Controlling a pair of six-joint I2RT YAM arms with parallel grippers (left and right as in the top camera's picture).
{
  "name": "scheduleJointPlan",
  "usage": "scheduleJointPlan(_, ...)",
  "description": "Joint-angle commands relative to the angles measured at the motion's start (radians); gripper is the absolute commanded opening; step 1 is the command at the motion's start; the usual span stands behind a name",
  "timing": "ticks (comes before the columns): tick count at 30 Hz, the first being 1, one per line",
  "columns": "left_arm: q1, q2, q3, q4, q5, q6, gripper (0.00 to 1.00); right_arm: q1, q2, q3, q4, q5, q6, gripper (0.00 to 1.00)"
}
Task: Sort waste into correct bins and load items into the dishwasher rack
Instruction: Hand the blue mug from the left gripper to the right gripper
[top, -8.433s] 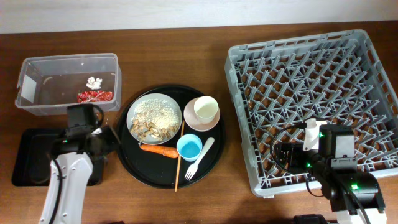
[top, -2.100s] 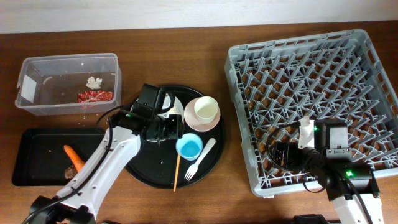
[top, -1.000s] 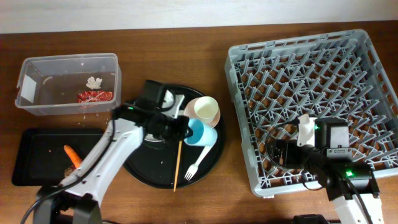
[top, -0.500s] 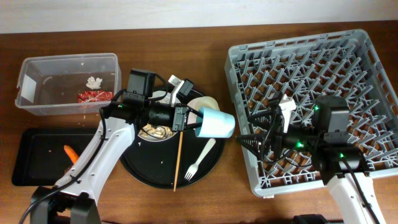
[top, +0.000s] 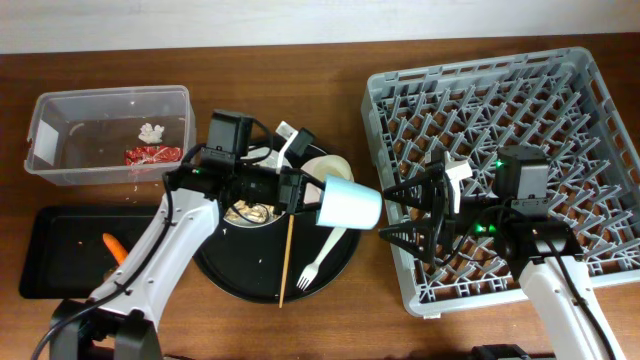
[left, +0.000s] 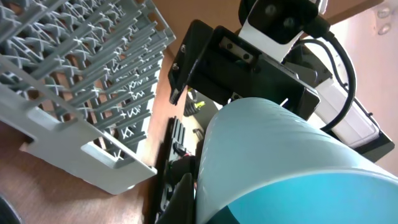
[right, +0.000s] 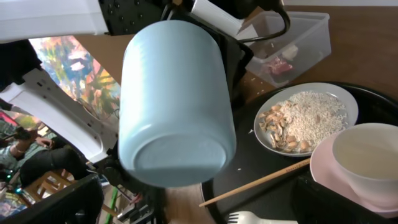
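Handover looks intended: left gripper (top: 308, 194) clamps the small blue cup (top: 350, 206) sideways, base toward the right gripper (top: 399, 213), spread wide.

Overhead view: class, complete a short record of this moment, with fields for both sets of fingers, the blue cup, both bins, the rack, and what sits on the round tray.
left fingers: shut on blue cup
right fingers: open, tips near the cup's base
blue cup: held sideways, between round tray and rack
tub: wrapper, white scrap
black bin: carrot
rack: no dishes seen
round tray: plate with scraps, cream cup, fork, chopstick
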Motion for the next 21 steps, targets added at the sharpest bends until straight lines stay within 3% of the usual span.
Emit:
scheduleJointPlan(1, -0.037, -0.015, 0.017, 0.002, 0.001, 0.004, 0.0, 0.007, 0.001, 0.014, 0.004, -0.039, -0.013, 0.99)
scheduleJointPlan(10, -0.092, -0.015, 0.017, 0.032, -0.113, -0.056, 0.0, 0.063, 0.001, 0.014, 0.022, -0.037, -0.013, 1.0)
scheduleJointPlan(15, -0.092, -0.015, 0.017, 0.066, -0.14, -0.094, 0.0, 0.077, 0.001, 0.014, 0.021, -0.038, -0.013, 0.89)
scheduleJointPlan(16, -0.092, -0.015, 0.017, 0.074, -0.14, -0.1, 0.0, 0.077, 0.001, 0.014, 0.021, -0.038, -0.013, 0.82)
scheduleJointPlan(21, -0.092, -0.015, 0.017, 0.081, -0.14, -0.101, 0.0, 0.077, 0.001, 0.014, 0.018, -0.037, -0.013, 0.73)
